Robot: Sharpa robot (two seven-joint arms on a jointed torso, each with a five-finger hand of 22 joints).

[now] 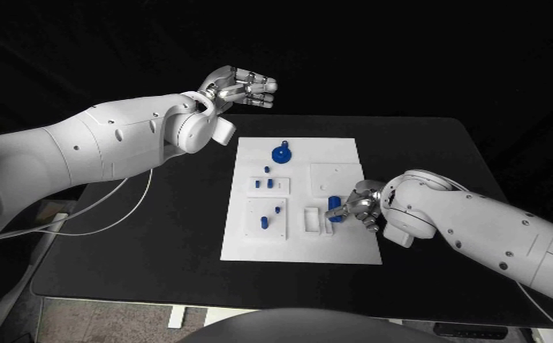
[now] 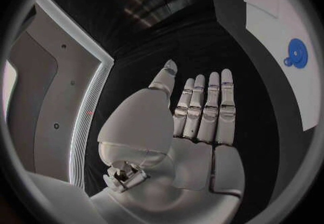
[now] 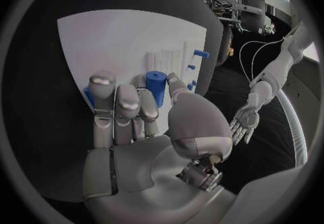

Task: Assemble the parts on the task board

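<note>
Nearest you, your right hand (image 1: 360, 209) sits low over the task board's (image 1: 346, 247) right side, fingers closed round a blue cylindrical part (image 3: 156, 87) beside the white slotted holder (image 1: 313, 219). Further up the board, small blue pegs (image 1: 268, 184) stand left of centre, and a round blue disc (image 1: 281, 153) lies near the far edge. Beyond that edge, your left hand (image 1: 241, 87) hangs empty, fingers straight

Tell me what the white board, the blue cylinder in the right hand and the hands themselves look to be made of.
Task board: probably matte white plastic; flat, even, no glare.
Blue cylinder, held by the right hand: likely moulded or printed plastic; uniform colour, dull sheen.
Both hands, left hand included: silvery segments with soft highlights, metal or metallic-coated plastic; cannot tell which.
</note>
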